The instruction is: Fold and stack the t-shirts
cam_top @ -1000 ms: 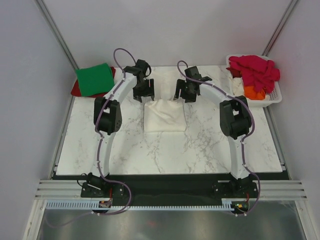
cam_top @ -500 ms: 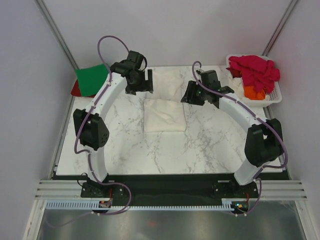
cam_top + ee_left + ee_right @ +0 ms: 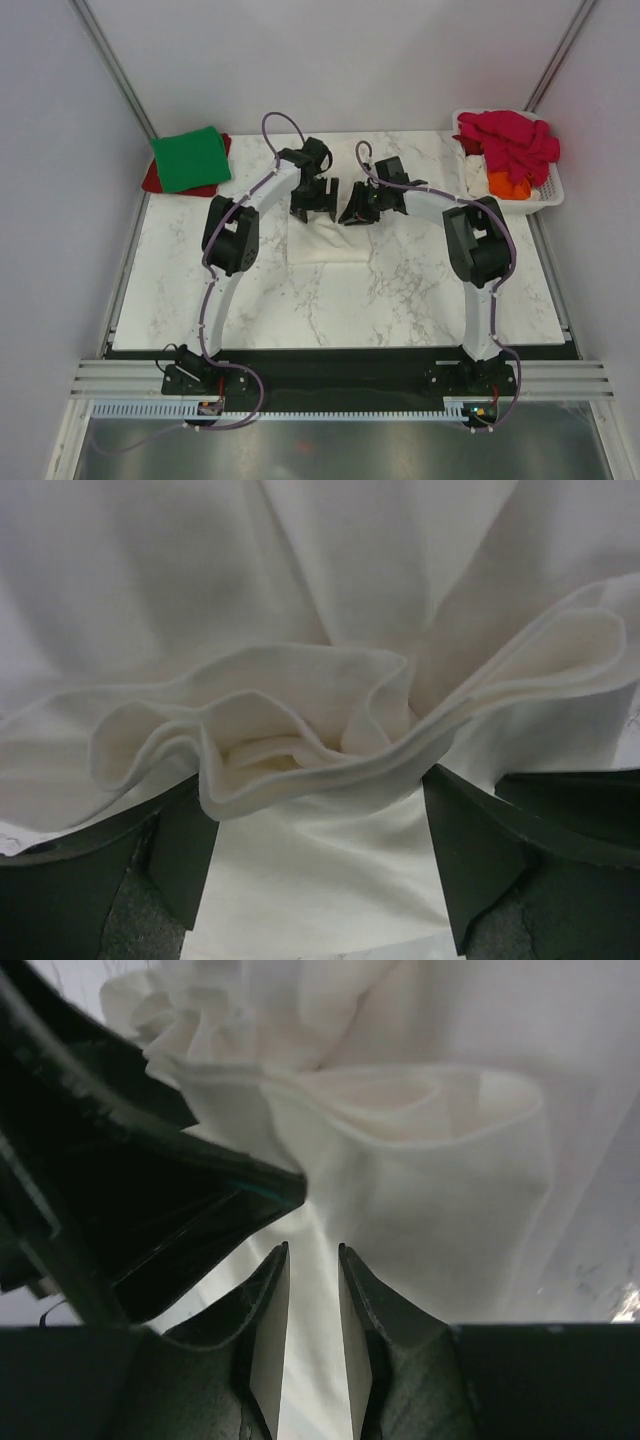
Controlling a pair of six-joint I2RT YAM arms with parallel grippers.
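At the far edge of the folded white t-shirt (image 3: 330, 245), in the middle of the marble bench (image 3: 400, 290), both claws come together, just beside each other.

The left claw (image 3: 313, 780) stands wide open. Its two dark fingers (image 3: 185, 850) sit at either side of a bunched, ruffled run of the shirt's layered hem, which lies between and just ahead of the tips. The cloth is not clamped.

The right claw (image 3: 312, 1250) is nearly closed, with only a narrow slit left between its fingers (image 3: 265, 1340). White cloth shows through the slit and fills the view beyond it, with a loose fold of the hem ahead. Whether any cloth is pinched in the slit cannot be told. The dark body of the left claw crowds in close on the left of the right wrist view.

From above, the left arm rises from its base at the near left, bends at a raised elbow and reaches forward and to the right, claw pointing down. The right arm mirrors it, its elbow high on the right and its forearm reaching left and down to the shirt's far edge.

A folded green t-shirt (image 3: 190, 158) lies on a red t-shirt (image 3: 150, 180) at the far left corner. At the far right, a white slatted basket (image 3: 545, 200) holds a magenta t-shirt (image 3: 510, 140) heaped over an orange t-shirt (image 3: 508, 183)
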